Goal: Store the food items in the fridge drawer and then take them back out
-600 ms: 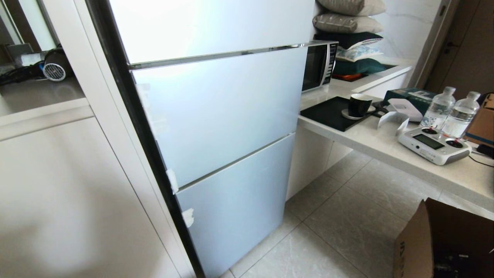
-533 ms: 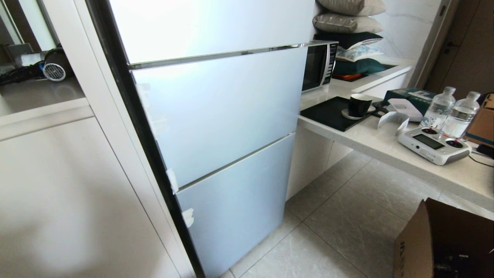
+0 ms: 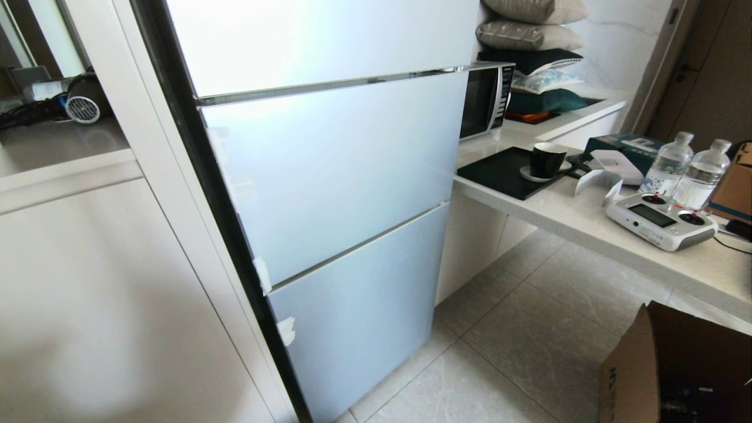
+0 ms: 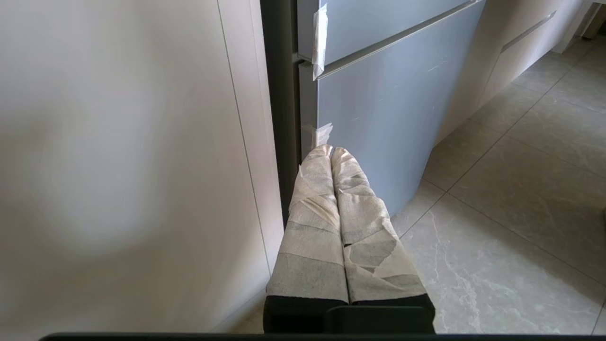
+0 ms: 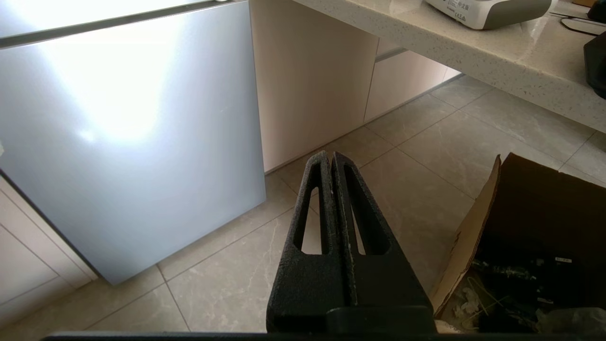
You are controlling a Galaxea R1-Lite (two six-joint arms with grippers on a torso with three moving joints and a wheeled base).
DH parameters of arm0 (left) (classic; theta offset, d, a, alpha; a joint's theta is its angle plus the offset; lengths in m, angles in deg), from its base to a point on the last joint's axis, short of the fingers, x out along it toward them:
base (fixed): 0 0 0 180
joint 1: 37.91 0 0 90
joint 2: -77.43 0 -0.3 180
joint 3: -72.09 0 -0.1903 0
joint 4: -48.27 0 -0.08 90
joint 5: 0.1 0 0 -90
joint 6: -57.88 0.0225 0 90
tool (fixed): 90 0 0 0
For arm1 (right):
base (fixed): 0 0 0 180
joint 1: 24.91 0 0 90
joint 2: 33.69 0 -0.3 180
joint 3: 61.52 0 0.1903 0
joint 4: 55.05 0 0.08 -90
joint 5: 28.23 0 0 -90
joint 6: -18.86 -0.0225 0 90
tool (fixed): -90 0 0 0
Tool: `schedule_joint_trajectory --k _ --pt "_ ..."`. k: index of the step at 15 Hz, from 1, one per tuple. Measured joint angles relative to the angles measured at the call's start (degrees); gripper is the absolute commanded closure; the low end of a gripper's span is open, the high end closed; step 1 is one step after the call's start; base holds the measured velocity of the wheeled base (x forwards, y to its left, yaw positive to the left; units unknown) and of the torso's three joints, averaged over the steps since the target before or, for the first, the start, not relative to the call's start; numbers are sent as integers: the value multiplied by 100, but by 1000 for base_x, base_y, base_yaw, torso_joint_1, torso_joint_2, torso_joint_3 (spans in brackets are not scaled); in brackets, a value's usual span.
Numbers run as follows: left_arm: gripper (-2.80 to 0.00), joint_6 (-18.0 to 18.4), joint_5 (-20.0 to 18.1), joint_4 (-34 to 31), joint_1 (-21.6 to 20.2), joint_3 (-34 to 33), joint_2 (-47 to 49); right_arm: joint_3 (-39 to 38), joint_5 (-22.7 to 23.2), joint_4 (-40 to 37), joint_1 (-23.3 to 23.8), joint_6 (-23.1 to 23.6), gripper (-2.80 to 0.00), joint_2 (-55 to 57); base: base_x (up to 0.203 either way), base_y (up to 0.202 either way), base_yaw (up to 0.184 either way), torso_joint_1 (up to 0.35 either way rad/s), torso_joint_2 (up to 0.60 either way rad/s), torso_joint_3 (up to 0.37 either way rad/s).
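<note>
Seen from the head, left to right: a pale cabinet wall [image 3: 106, 282]; the fridge [image 3: 329, 176] with all three blue-grey glass door panels closed, white tape scraps [image 3: 286, 330] on their left edge; a microwave [image 3: 486, 97] just beside the fridge; then the counter [image 3: 587, 226], which carries a black tray [image 3: 502, 171], a black mug [image 3: 547, 160], two water bottles [image 3: 684, 164] and a white remote controller [image 3: 661, 220]. An open cardboard box [image 3: 675, 364] stands on the tiled floor [image 3: 517, 346] at the far right. Neither the fridge drawer nor any food item is visible; the closed doors hide the interior. Neither arm appears in the head view. Left wrist view: the left tool [image 4: 331, 154], its fingers [image 4: 312, 222] wrapped in pale tape, is fully closed and holds nothing, with its tips near the left edge of the lowest door panel [image 4: 378, 118]. Right wrist view: the right tool [image 5: 330, 158], bare black, is fully closed and empty, hanging over the floor between the lowest door panel and the cardboard box.
</note>
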State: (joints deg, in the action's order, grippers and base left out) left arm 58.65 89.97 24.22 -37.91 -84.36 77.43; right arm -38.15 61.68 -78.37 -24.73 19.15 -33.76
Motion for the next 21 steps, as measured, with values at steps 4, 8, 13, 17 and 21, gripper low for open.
schedule_joint_trajectory --k 4,8,13,17,21 --pt "0 0 0 0 0 0 0 0 0 2 0 0 0 0 0 0 0 0 0 0" --pt "0 7 0 0 0 0 0 0 0 2 0 -2 0 0 0 0 0 0 0 0" --pt "0 71 -18 355 0 280 15 0 -1 2 0 0 0 0 0 0 0 0 0 0" --pt "0 -5 -238 442 30 1666 905 0 0 2 0 1 0 0 0 0 0 0 0 0" --pt "0 -697 -457 562 126 2679 2873 0 0 2 0 0 0 0 0 0 0 0 0 0"
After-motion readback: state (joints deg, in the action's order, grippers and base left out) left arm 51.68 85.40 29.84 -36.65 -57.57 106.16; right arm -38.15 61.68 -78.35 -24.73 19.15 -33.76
